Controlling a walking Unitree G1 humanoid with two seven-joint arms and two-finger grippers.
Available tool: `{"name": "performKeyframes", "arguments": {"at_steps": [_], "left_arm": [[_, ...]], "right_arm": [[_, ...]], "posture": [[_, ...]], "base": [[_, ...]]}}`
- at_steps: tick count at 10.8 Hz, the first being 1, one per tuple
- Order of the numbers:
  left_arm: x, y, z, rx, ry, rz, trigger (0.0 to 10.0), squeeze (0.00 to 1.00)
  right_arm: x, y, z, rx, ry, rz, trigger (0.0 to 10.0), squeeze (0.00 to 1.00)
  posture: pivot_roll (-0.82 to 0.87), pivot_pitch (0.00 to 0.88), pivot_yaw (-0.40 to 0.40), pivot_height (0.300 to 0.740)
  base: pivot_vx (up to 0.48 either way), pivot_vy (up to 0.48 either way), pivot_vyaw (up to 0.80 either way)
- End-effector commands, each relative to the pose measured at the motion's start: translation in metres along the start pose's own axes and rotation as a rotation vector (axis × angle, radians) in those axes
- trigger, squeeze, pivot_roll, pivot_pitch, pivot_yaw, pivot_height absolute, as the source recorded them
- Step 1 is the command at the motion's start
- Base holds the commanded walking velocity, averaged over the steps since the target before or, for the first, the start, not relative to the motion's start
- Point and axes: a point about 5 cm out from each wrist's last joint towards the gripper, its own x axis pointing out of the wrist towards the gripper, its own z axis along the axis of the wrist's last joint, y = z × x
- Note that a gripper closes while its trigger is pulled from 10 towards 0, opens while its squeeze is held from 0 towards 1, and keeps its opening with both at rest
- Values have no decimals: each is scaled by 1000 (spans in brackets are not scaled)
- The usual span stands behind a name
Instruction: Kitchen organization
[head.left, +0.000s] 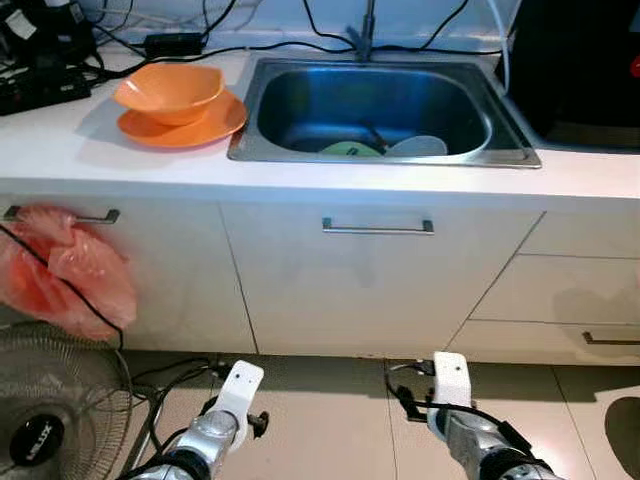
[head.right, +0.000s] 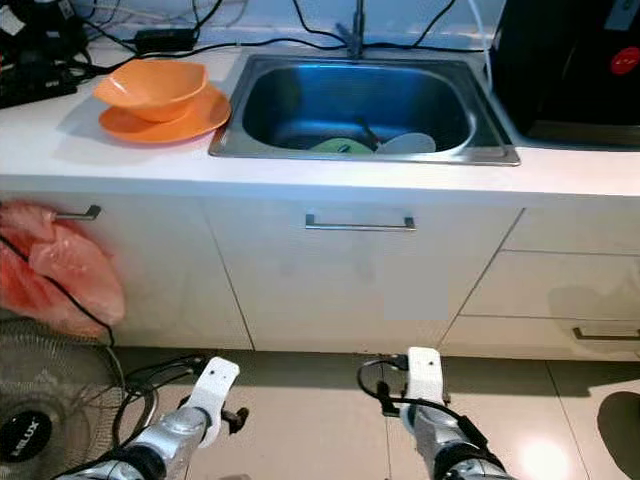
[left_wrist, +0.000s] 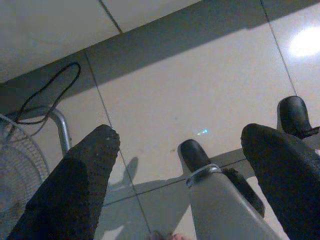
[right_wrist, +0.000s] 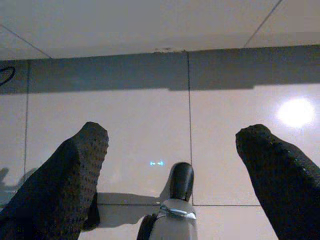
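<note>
An orange bowl (head.left: 170, 90) rests in an orange plate (head.left: 205, 125) on the white counter (head.left: 90, 155), left of the steel sink (head.left: 260, 110). Inside the sink lie a green plate (head.left: 350, 149) and a white bowl (head.left: 418, 146). Both silver arms hang low in front of the cabinets, the left arm (head.left: 218, 425) and the right arm (head.left: 470, 430). In the left wrist view my left gripper (left_wrist: 182, 135) is open over the floor tiles. My right gripper (right_wrist: 172, 134) is open too, with nothing between its fingers.
White cabinet doors with a bar handle (head.left: 377, 226) face me. A pink plastic bag (head.left: 65, 275) hangs from the left handle, above a floor fan (head.left: 50, 410). Black cables (head.left: 170, 42) run along the counter's back, and a dark appliance (head.left: 575, 60) stands at the right.
</note>
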Motion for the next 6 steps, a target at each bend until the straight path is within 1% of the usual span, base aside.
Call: {"name": "performKeyframes", "arguments": {"at_steps": [1, 2, 3, 4, 5, 6], "left_arm": [[0, 0, -5, -2, 16, 6, 10000, 0], [0, 0, -5, -2, 16, 6, 10000, 0], [-2, 10, -12, -82, 22, 37, 10000, 0], [-6, 27, -25, -129, 53, 90, 10000, 0], [-7, 32, -29, -128, 63, 111, 10000, 0], [-9, 40, -34, -146, 76, 137, 10000, 0]], "right_arm": [[-1, -3, -6, 13, 18, -14, 10000, 0], [-1, -3, -6, 13, 18, -14, 10000, 0], [-4, -15, -18, 5, 52, -42, 10000, 0], [-10, -32, -35, 18, 96, -85, 10000, 0], [-10, -34, -35, 31, 95, -92, 10000, 0], [-10, -34, -34, 51, 86, -95, 10000, 0]], "posture": [[101, 5, 20, 740], [101, 5, 20, 740], [103, 0, 30, 740], [103, 0, 34, 740], [100, 0, 39, 740], [96, 0, 48, 740]], "base": [[0, 0, 0], [0, 0, 0], [0, 0, 0], [0, 0, 0], [0, 0, 0], [0, 0, 0]]}}
